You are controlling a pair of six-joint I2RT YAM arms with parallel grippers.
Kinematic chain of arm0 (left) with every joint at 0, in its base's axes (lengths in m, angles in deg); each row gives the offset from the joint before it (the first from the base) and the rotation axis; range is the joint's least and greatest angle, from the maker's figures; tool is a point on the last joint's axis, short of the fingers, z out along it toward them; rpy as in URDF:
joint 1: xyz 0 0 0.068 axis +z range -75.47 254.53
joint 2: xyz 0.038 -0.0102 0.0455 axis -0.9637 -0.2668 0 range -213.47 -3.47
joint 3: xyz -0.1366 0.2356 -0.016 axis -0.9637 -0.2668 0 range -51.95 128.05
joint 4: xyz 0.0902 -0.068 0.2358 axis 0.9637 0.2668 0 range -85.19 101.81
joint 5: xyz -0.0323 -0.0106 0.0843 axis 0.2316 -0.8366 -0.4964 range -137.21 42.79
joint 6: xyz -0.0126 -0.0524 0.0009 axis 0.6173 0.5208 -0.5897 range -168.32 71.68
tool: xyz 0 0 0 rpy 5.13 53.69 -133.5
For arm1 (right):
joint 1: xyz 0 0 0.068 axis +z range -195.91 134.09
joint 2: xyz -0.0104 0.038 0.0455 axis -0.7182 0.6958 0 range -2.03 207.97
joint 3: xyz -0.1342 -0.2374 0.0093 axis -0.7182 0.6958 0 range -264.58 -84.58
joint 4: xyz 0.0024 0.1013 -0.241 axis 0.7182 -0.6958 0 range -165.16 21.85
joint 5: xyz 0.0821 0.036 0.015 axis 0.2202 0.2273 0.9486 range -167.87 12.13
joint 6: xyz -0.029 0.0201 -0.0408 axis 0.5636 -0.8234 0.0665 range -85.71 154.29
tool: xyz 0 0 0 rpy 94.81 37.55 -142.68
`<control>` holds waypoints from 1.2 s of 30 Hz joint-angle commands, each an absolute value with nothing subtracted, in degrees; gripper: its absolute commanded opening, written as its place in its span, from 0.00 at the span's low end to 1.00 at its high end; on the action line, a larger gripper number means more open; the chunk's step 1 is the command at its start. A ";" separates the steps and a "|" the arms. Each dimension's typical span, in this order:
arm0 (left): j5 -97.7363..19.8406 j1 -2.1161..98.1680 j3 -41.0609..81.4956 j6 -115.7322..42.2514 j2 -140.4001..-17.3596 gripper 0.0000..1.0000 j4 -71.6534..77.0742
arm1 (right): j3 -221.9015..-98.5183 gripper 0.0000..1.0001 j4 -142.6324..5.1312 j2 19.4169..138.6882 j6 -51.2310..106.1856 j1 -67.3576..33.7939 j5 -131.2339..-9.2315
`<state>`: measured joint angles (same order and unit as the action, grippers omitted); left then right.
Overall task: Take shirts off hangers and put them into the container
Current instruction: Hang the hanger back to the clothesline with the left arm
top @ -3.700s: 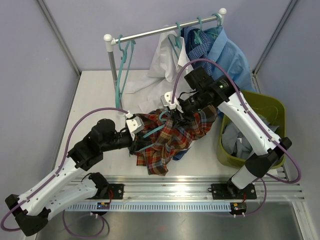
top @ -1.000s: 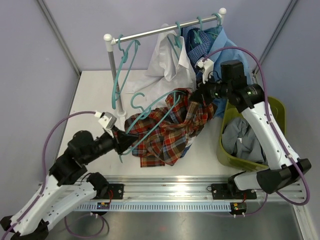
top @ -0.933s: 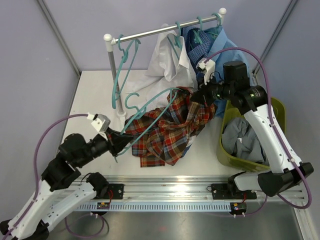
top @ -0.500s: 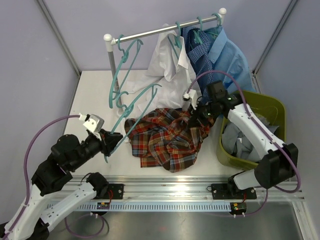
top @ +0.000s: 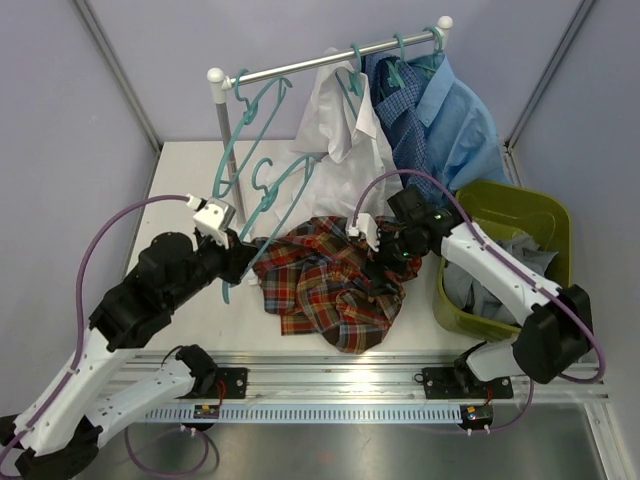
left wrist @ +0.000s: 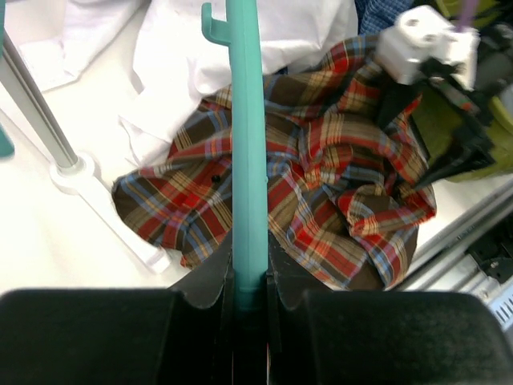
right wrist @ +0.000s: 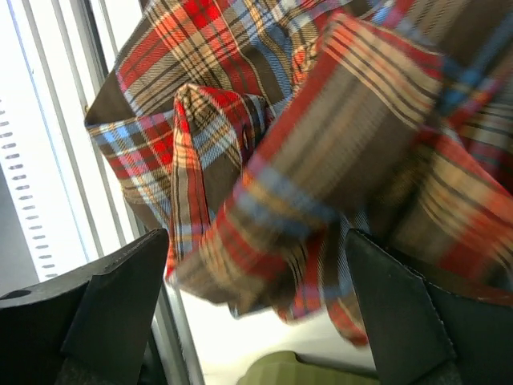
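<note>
white table, plaid shirt crumpled mid, olive basket at rt edge, rail post base rear left

I find no writing, number or brand that I can read in any of my three views. The teal hanger, the plaid shirt and the olive basket show no lettering I can make out. The small coloured tag on the base rail is too small to read.
</note>
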<state>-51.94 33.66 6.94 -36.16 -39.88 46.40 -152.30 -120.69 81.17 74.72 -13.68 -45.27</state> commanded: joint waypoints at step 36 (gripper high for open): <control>-48.79 52.81 42.54 -38.39 -80.55 0.00 33.55 | -141.00 0.99 -122.56 59.58 84.92 -33.78 -26.46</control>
<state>-51.13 51.30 40.06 -40.07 -80.46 35.93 -140.58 -121.69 59.97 83.00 -33.26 -28.93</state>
